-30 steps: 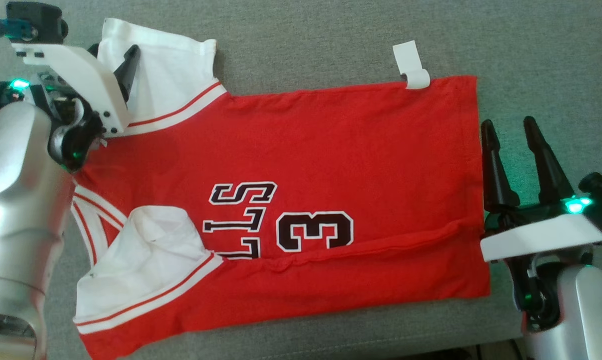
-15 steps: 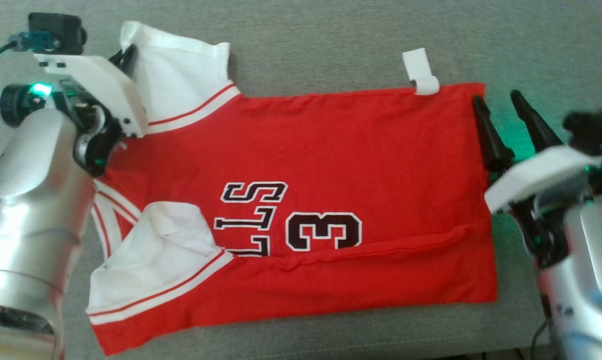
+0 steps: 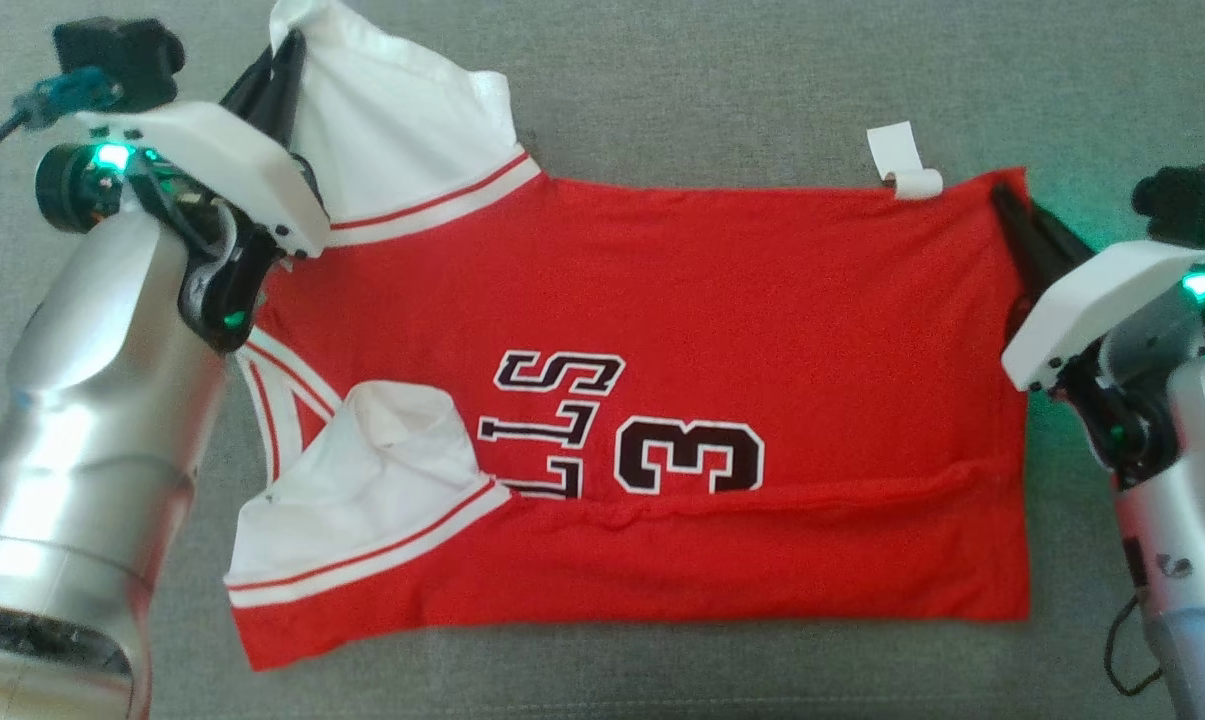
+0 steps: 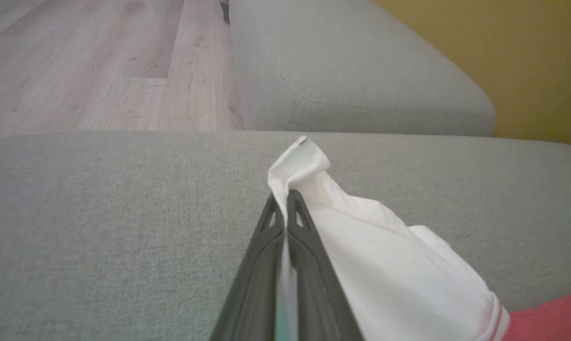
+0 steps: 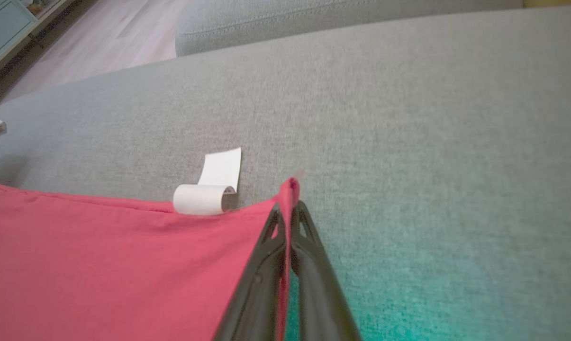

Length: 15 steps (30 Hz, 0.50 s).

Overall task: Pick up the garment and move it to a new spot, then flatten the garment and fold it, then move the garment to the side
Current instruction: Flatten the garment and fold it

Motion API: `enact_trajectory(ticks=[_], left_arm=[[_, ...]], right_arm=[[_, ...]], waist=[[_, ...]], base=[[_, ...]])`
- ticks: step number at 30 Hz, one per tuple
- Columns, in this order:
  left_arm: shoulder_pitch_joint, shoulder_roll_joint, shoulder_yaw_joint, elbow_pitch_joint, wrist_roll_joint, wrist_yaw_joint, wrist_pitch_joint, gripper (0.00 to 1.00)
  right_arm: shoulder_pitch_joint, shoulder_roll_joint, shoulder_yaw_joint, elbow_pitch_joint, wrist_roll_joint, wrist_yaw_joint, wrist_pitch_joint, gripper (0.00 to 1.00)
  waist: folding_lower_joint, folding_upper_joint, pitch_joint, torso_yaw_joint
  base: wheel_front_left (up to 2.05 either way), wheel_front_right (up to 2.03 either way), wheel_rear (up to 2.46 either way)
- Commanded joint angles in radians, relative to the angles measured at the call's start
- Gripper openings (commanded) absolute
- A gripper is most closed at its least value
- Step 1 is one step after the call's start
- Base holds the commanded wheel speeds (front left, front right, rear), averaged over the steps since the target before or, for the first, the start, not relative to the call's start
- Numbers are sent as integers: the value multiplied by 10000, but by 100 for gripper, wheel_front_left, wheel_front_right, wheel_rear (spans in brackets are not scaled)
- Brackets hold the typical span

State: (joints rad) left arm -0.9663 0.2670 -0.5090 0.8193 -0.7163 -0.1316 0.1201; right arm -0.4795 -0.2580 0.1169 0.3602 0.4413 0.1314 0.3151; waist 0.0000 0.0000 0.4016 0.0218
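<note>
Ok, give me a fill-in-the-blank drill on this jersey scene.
The left gripper is shut on a jersey sleeve coloured ____.
The right gripper is shut on a hem corner coloured ____.
The big digit printed on it reads ____.
Missing words: white; red; 3.

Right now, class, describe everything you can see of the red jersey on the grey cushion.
The red jersey looks like soft knit cloth, with white sleeves trimmed in red stripes and black, white-edged lettering with a 3. It lies mostly flat on the grey cushion, a long crease along its near side. The left gripper grips the far sleeve's tip, the right gripper the far hem corner, jaws shut. A white curled strip lies at its far edge.
</note>
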Motion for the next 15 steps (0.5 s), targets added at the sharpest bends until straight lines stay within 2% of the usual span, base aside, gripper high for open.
enact_trajectory(ticks=[1, 7, 11, 15], left_arm=[[-69, 581, 476, -482, -87, 12, -372, 0], [1007, 915, 830, -1665, -323, 120, -1224, 0], [2438, 1178, 1080, -3210, -534, 485, -1634, 0], [4353, 1469, 1322, -5049, -813, 1164, -1686, 0]], right_arm=[[31, -214, 59, -545, 52, -7, -171, 0], [474, -293, -151, -1432, 121, -7, -877, 0], [1251, -238, -415, -2194, 127, -7, -1304, 0], [2291, -106, -636, -2882, 148, -7, -1442, 0]], waist=[[0, 0, -104, 60], [0, 0, -386, 237], [0, 0, -607, 419], [0, 0, -804, 538]], base=[[0, 0, 0], [0, 0, 0], [0, 0, 0], [0, 0, 0]])
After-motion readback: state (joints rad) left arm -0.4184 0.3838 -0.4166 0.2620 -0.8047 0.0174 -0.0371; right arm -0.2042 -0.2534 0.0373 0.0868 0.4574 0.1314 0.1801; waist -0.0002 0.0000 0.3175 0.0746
